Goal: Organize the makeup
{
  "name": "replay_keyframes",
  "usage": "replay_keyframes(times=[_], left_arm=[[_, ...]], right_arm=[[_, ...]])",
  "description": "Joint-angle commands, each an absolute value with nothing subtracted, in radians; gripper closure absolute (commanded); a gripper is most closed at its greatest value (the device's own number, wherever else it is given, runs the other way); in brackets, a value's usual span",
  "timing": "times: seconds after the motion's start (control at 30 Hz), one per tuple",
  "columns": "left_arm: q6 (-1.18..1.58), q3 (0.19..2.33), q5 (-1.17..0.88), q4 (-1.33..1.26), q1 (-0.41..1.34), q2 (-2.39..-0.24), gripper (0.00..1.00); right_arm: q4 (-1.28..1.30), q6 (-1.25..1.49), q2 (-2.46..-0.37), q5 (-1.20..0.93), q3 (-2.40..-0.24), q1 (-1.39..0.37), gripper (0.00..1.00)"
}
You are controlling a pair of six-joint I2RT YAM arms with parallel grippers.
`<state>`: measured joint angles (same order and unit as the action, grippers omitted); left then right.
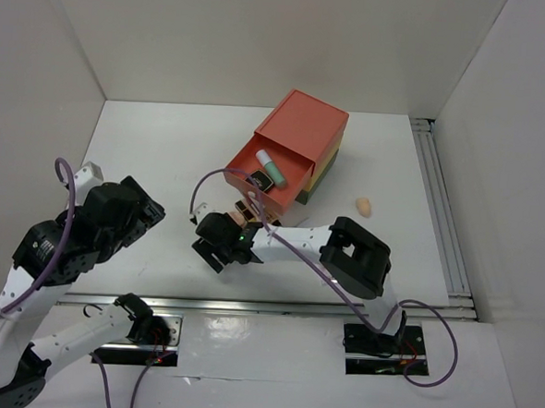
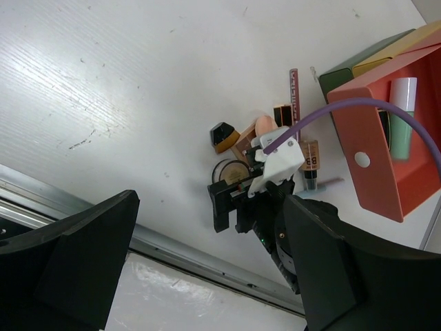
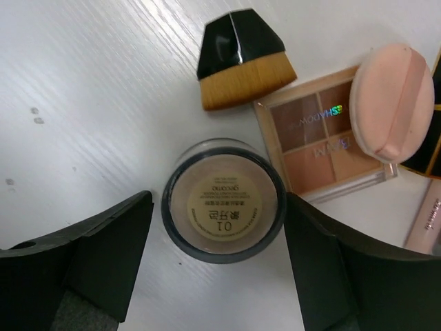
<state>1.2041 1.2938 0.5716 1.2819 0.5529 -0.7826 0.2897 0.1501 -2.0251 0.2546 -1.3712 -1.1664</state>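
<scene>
The right end effector [image 3: 220, 276] is down at mid-desk with its jaws spread on either side of a round beige jar [image 3: 222, 207], close to its sides; a firm grip cannot be made out. The jar stands on the desk [image 1: 155, 160] just near of a black-handled brush [image 3: 241, 58] and left of an eyeshadow palette [image 3: 317, 138] with a peach puff [image 3: 391, 100] on it, while a white-green tube [image 1: 270, 170] lies in the open coral drawer box [image 1: 295, 136] beyond. The left end effector [image 1: 129, 209] hangs wide open and empty over the desk's left side.
</scene>
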Motion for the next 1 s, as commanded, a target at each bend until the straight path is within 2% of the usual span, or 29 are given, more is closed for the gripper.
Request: replay_keyframes(times=[0.0,0.07,0.1,0.13,0.2,0.33,0.5,0.67,0.83,0.97], left_arm=[[1.184,1.298,0.575,1.298,0.548,-0.765,0.00],[1.193,1.298,0.575,1.298,0.548,-0.765,0.00],[1.193,1.298,0.566,1.298,0.548,-0.765,0.00],[1.193,1.298,0.566,1.298,0.548,-0.765,0.00],[1.193,1.298,0.566,1.298,0.548,-0.765,0.00],[1.203,1.298,0.566,1.298,0.548,-0.765,0.00],[1.212,1.275,0.555,1.284,0.548,-0.765,0.00],[1.178,1.238,0.512,1.232,0.548,-0.808,0.00],[1.126,1.157,0.433,1.134,0.548,-0.859,0.00],[1.089,1.114,0.373,1.052,0.548,-0.925,0.00]], right_arm=[[0.238,0.164,-2.056,0.216,-1.405,-1.178,0.18],[0.238,0.164,-2.065,0.216,-1.416,-1.178,0.22],[0.238,0.164,-2.065,0.216,-1.416,-1.178,0.28],[0.238,0.164,-2.065,0.216,-1.416,-1.178,0.52],[0.247,0.164,-2.056,0.216,-1.425,-1.178,0.65],[0.268,0.155,-1.974,0.268,-1.434,-1.212,0.65],[0.314,0.135,-1.755,0.305,-1.463,-1.212,0.66],[0.324,0.098,-1.568,0.305,-1.463,-1.122,0.66],[0.350,0.086,-1.536,0.356,-1.500,-0.991,0.66],[0.371,0.118,-1.584,0.385,-1.522,-0.879,0.60]])
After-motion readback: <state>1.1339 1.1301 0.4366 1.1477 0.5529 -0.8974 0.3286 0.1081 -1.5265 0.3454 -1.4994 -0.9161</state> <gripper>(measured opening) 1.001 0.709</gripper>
